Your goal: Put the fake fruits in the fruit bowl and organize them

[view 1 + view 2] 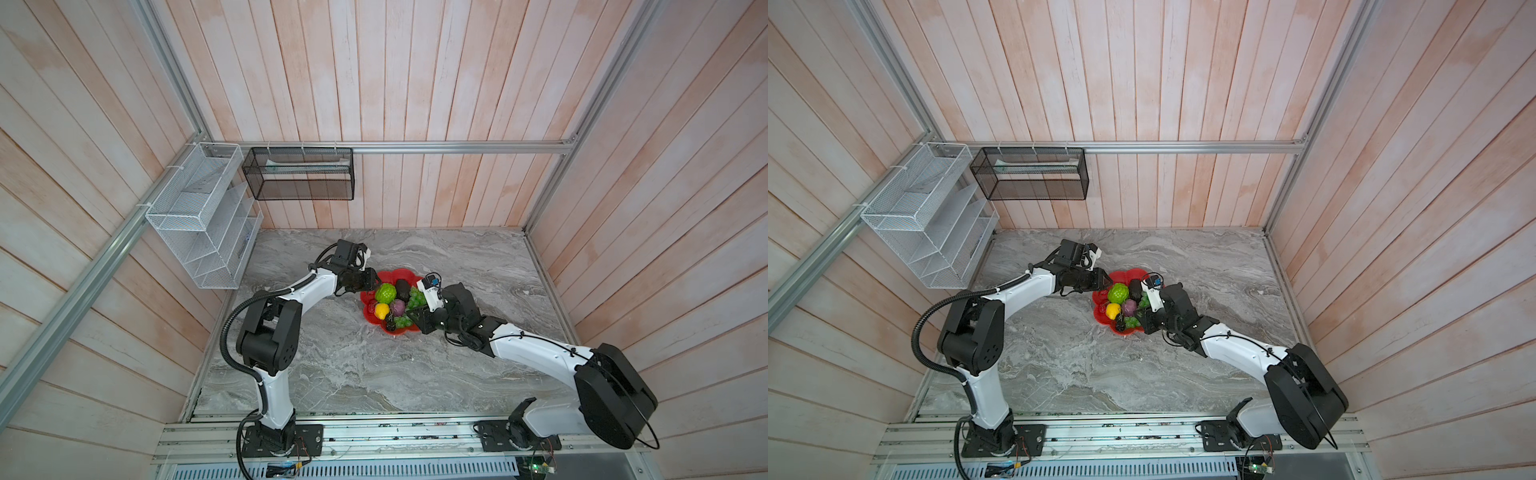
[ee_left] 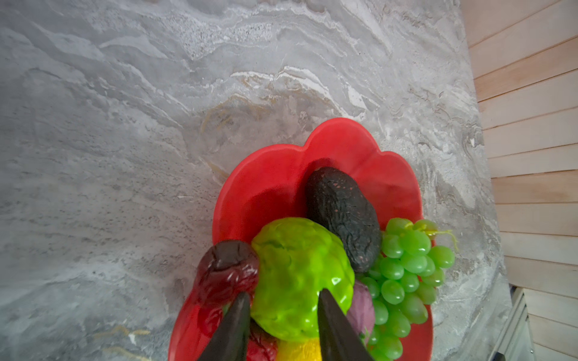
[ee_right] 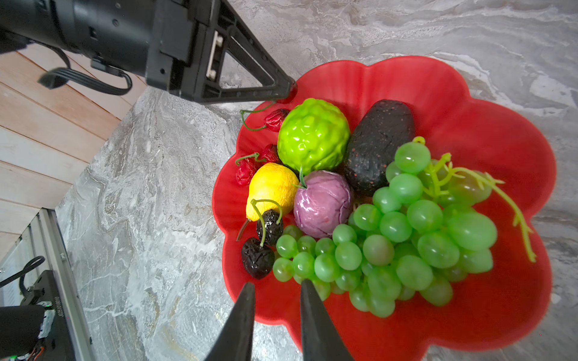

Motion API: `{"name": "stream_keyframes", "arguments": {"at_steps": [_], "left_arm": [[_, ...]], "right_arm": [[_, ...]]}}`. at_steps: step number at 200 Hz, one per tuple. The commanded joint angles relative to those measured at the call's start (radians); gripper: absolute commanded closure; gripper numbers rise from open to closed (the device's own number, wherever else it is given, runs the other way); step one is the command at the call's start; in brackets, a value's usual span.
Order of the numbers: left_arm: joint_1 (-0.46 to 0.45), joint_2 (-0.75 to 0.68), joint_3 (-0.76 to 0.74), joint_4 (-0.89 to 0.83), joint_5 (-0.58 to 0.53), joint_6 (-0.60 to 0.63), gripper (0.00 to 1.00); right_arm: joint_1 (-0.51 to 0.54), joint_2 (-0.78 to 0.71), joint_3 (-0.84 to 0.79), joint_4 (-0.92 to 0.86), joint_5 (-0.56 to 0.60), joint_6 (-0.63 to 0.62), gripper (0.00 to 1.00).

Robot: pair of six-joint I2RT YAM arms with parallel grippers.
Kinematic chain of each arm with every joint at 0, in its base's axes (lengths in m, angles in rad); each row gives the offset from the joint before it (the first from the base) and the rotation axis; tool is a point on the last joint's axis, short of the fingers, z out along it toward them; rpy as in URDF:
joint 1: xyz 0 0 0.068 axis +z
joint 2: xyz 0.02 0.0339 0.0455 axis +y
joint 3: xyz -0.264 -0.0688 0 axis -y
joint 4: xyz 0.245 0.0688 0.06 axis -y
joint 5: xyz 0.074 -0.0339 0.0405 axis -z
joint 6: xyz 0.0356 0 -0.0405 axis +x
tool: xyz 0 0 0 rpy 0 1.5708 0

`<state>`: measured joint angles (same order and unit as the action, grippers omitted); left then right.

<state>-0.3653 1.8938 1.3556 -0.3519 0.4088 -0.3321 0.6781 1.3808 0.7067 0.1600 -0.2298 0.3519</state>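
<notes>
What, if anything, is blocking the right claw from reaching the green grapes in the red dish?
Nothing visible. The right gripper hangs open over the rim of the fruit bowl, and the grape bunch lies just beyond its tips, with only bare red dish between.

Red fruit bowl (image 3: 453,103) on marble table (image 3: 140,187)

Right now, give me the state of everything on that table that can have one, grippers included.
fruit bowl: on the table, holding the fruit.
lime-green ball: in the bowl, ungripped.
avocado: in the bowl, on its side.
lemon: in the bowl.
purple fruit: in the bowl.
grape bunch: in the bowl.
red cherries: in the bowl, by the rim.
black berries: in the bowl.
left gripper: open, empty, over the rim.
right gripper: open, empty.
</notes>
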Motion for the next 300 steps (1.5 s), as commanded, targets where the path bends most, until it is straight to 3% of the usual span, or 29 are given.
{"name": "stream_keyframes", "arguments": {"at_steps": [1,82,138,197,300], "left_arm": [[0.022,-0.066,-0.004,0.014,-0.013,0.013,0.59],[0.068,-0.007,0.0,0.066,-0.062,-0.05,0.62],[0.077,0.007,-0.053,0.108,-0.014,-0.045,0.67],[0.07,0.027,-0.065,0.125,0.03,-0.05,0.79],[0.048,0.025,-0.117,0.151,0.049,-0.06,0.81]], "right_arm": [[-0.002,0.021,0.029,-0.009,-0.012,0.005,0.74],[-0.002,0.02,0.028,-0.021,-0.008,0.004,0.74],[-0.002,0.019,0.02,-0.021,-0.005,0.009,0.74],[-0.001,0.024,0.03,-0.024,-0.006,0.01,0.74],[0.0,0.024,0.022,-0.02,-0.007,0.013,0.74]]}}
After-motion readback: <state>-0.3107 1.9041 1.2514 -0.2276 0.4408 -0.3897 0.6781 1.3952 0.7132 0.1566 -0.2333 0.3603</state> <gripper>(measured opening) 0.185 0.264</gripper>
